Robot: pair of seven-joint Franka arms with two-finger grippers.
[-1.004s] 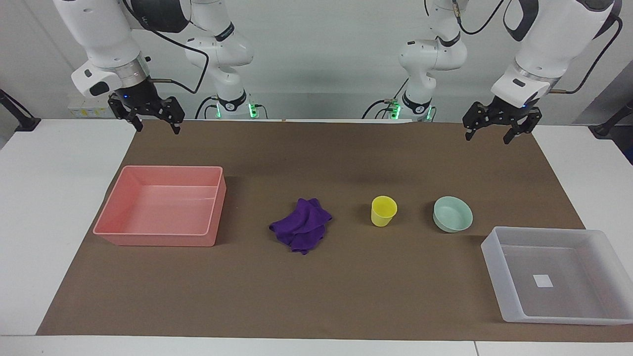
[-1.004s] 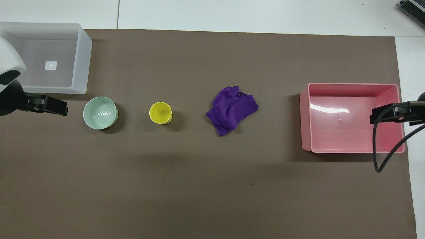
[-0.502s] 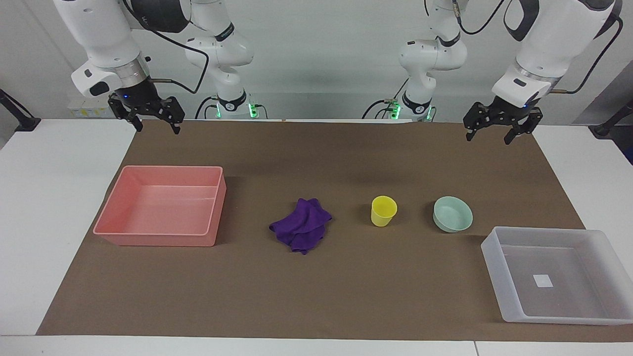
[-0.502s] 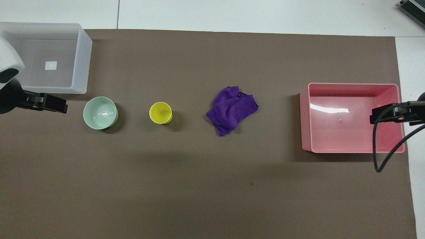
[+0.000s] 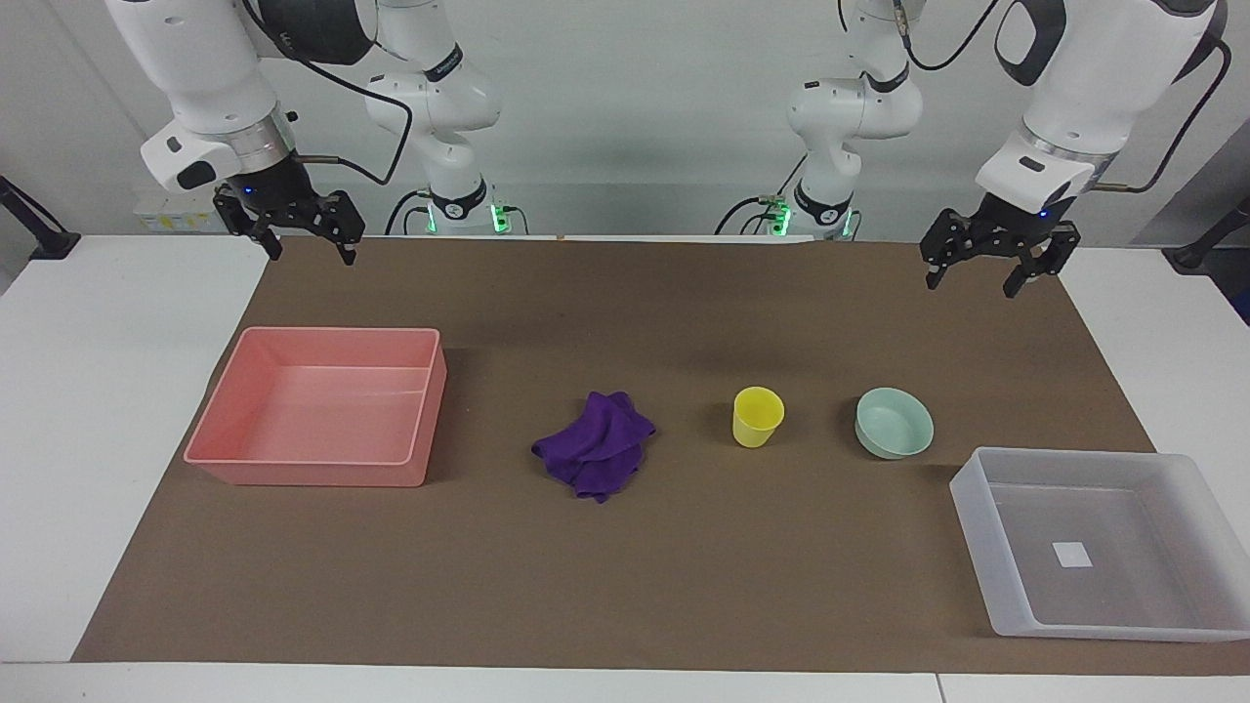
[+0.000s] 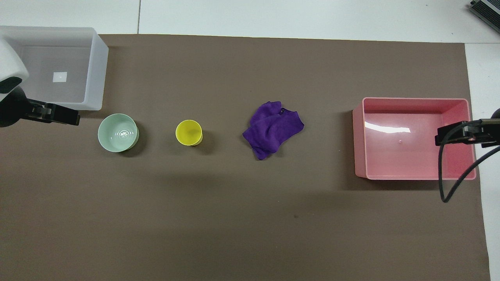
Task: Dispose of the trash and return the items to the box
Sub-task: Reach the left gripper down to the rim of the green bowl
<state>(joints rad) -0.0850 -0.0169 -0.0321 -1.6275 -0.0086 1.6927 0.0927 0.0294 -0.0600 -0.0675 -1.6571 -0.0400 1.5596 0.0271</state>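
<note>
Only the left gripper (image 5: 998, 271) has shifted since a second ago, drifting a little away from the robots; it hangs over the brown mat (image 5: 625, 586) near the robots, fingers spread and empty. Nothing else has moved. Its counterpart, the right gripper (image 5: 305, 242), waits over the pink bin at the other end, fingers also spread, holding nothing.

Largest first: the pink bin (image 5: 210, 430) at the right arm's end looks like rigid moulded plastic with smooth, glossy walls, deep enough to catch a dropped rag. At the left arm's end, farther from the robots than the bowl, sits the grey-white box (image 5: 972, 508), a shallow, cloudy see-through tray with a white sticker (image 5: 1071, 555) on its floor; it holds nothing yet.

Between bin and cup lies the purple cloth (image 5: 596, 454), crumpled and soft. It should weigh almost nothing and will sag, so a pinch on a raised fold at its middle seems best.

Beside the box, the mint bowl (image 5: 895, 423) is round, shallow, smooth and probably slippery; its thin rim is the likely hold, one finger inside and one outside.

Smallest is the yellow cup (image 5: 758, 417), upright between cloth and bowl, a light tapered plastic thing that could tip if nudged. Gripping across the rim or around the body should do.
</note>
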